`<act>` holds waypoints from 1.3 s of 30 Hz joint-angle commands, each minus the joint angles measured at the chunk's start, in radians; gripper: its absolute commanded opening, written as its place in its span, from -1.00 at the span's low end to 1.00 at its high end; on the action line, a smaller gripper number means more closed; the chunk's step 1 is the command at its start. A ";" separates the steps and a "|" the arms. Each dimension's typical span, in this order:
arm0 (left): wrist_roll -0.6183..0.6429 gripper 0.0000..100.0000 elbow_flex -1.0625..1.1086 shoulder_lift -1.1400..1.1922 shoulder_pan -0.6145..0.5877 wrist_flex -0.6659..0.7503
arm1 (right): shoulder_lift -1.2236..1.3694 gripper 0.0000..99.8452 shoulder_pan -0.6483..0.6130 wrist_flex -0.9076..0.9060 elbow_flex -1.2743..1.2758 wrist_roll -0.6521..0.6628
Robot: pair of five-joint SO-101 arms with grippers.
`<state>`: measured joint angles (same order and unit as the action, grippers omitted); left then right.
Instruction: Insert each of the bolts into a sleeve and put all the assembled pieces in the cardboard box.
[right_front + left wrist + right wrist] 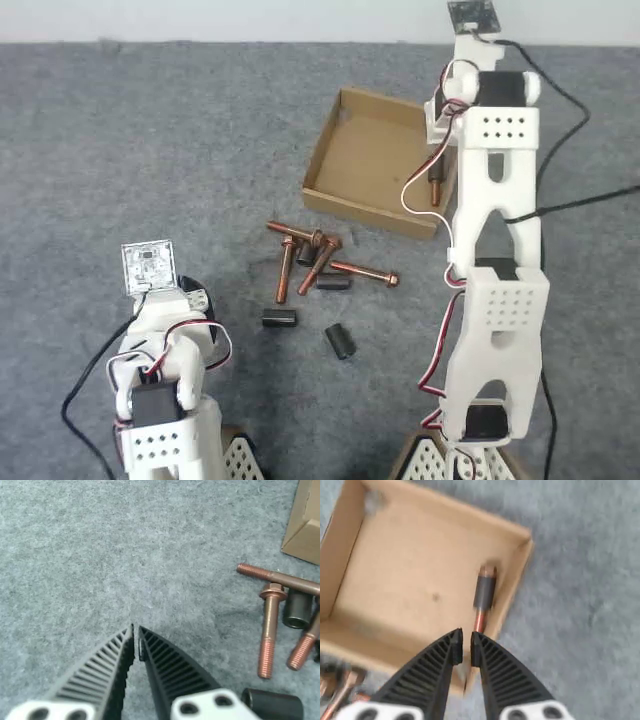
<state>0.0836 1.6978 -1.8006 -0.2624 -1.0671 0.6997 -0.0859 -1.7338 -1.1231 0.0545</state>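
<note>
Bolts are lying heaped on the tabletop before the cardboard box, nearer the left claw, clenched and empty; the right claw, also clenched on nothing, is hovering above the boxed sleeved bolt.

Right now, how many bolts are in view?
5. Four bare bolts lie on the carpet beside the box; one sleeved bolt lies inside it. The right arm may hide more.

Copper-toned threaded metal bolts with a dull sheen and matt black cylindrical sleeves rest on rough grey felt-like cloth, near a matt brown cardboard box and smooth white plastic arms.
</note>
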 commanded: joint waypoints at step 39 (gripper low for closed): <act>-0.009 -0.98 -0.013 -0.015 -0.006 0.032 | -1.612 -0.99 -0.530 0.117 1.748 0.011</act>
<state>0.0836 1.6978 -1.8006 -0.2670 -1.0671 -0.8362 -0.5493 -1.6878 0.5462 0.0575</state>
